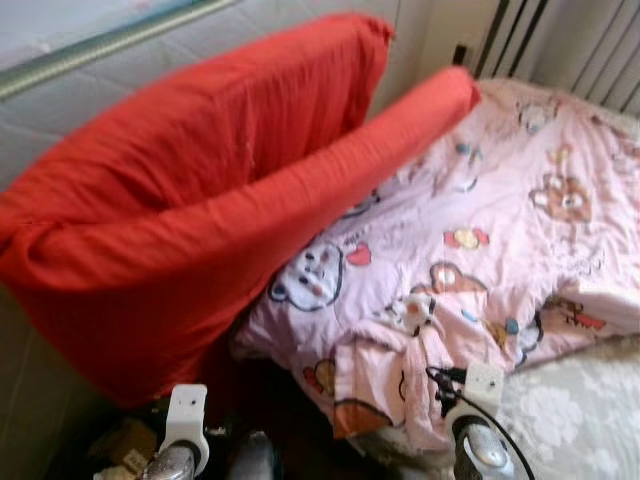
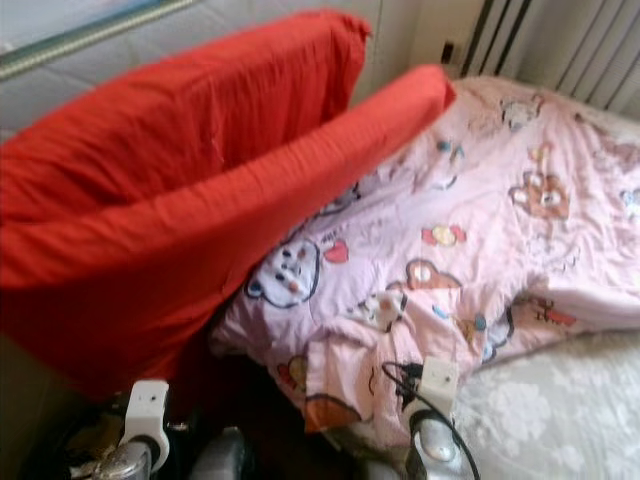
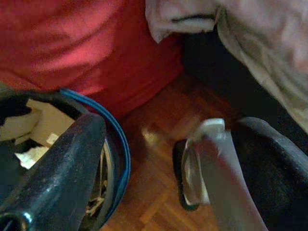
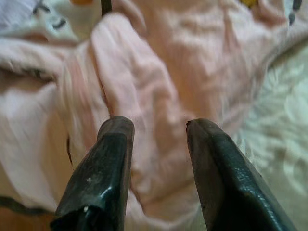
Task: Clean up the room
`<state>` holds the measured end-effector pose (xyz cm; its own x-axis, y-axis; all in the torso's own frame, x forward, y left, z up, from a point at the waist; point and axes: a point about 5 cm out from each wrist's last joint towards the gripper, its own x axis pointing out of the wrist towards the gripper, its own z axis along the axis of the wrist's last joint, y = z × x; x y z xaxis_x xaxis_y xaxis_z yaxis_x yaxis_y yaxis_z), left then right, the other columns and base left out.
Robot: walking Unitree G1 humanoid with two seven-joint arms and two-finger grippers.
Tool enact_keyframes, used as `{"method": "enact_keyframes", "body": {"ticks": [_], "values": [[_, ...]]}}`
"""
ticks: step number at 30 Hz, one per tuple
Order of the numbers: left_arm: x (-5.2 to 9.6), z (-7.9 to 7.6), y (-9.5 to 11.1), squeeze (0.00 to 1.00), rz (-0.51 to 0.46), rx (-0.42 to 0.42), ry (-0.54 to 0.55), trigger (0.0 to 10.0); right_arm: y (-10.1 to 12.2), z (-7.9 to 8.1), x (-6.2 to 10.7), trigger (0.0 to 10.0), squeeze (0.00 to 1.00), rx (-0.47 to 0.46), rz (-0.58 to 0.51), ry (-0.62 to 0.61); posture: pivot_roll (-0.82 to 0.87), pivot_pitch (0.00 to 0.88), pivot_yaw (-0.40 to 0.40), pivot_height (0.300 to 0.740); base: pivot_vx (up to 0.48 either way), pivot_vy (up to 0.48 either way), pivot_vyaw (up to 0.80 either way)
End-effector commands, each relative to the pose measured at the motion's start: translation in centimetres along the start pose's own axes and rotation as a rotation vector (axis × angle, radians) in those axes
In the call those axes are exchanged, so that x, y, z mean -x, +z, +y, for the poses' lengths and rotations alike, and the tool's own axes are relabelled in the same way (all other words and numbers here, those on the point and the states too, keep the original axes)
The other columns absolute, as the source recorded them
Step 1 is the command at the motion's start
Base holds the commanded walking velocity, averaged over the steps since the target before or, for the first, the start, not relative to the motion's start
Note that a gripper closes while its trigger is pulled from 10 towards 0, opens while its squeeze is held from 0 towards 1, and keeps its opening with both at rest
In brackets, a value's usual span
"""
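Left eye view: a bulky red pillow (image 1: 170, 210) in soft, finely creased cloth leans against the pale wall (image 1: 60, 110), its long lower fold reaching across the bed. Beside it lies a pink quilt (image 1: 480, 230) printed with cartoon bears and hearts, rumpled, one corner hanging over the bed's near edge. Under the quilt, at lower right, a white sheet (image 1: 570, 420) with a faint floral pattern. Both silver wrists sit low at the frame's bottom; the picture is slightly blurred.

Right eye view: same scene, shifted a little. Vertical grey radiator bars (image 2: 560, 40) stand behind the bed's far end.

Left wrist view: what the head views hide. Reddish herringbone wood floor (image 3: 154, 192) beside the bed, a blue-rimmed bin (image 3: 115, 144) holding scraps of paper, red cloth hanging above it. The left end effector (image 3: 144, 168) has its two fingers set wide apart, gripping nothing, over the floor.

Right wrist view: the right end effector (image 4: 159, 144) hovers just over the crumpled pink quilt corner, fingers (image 4: 108, 163) parted to a moderate gap with nothing between them; white sheet alongside.
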<state>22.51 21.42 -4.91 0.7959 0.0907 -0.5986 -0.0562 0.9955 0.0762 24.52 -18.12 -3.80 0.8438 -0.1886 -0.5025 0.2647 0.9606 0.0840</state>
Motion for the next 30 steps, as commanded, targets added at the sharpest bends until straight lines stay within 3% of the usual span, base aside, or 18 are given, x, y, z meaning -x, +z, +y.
{"method": "enact_keyframes", "body": {"ticks": [1,5,8,9,10,16,22,30], "values": [[0.3,0.3,-0.8,0.00,0.021,-0.003,0.008,10.0,0.5,0.2,-0.1,10.0,0.00,-0.019,-0.021,-0.003,0.14,0.174,0.003,0.626,0.000,0.000,0.00],[0.5,0.3,-1.1,0.00,0.029,-0.003,0.011,10.0,0.7,-0.2,-0.3,10.0,0.00,-0.142,-0.021,-0.028,0.14,0.185,0.004,0.626,0.000,0.000,0.00],[0.5,0.4,-1.3,0.00,0.032,-0.004,0.011,10.0,0.9,0.2,-0.3,10.0,0.00,-0.188,-0.037,0.026,0.14,0.187,0.005,0.626,0.000,0.000,0.00],[0.5,0.4,-1.3,0.00,0.032,-0.005,0.011,10.0,1.1,0.3,-0.4,10.0,0.80,-0.192,-0.046,0.026,0.14,0.189,0.006,0.626,0.000,0.000,0.00],[0.5,0.4,-1.3,0.00,0.033,-0.006,0.011,10.0,1.3,0.2,-0.4,10.0,1.00,-0.206,-0.062,0.023,0.14,0.189,0.006,0.626,0.000,0.000,0.00],[0.6,0.4,-1.4,0.00,0.036,-0.014,0.008,10.0,2.0,-0.2,-0.6,10.0,1.00,-0.281,-0.088,-0.017,0.14,0.189,0.009,0.626,0.000,0.000,0.00],[0.7,0.4,-1.6,0.00,0.041,-0.020,0.007,10.0,0.9,-0.7,-0.5,10.0,1.00,-0.370,-0.020,-0.045,0.14,0.183,0.010,0.626,0.000,0.000,0.00],[0.7,0.4,-1.7,0.00,0.043,-0.024,0.006,10.0,1.0,-0.4,-0.6,10.0,1.00,-0.372,-0.009,-0.025,0.15,0.175,0.008,0.626,0.000,0.000,0.00]]}}
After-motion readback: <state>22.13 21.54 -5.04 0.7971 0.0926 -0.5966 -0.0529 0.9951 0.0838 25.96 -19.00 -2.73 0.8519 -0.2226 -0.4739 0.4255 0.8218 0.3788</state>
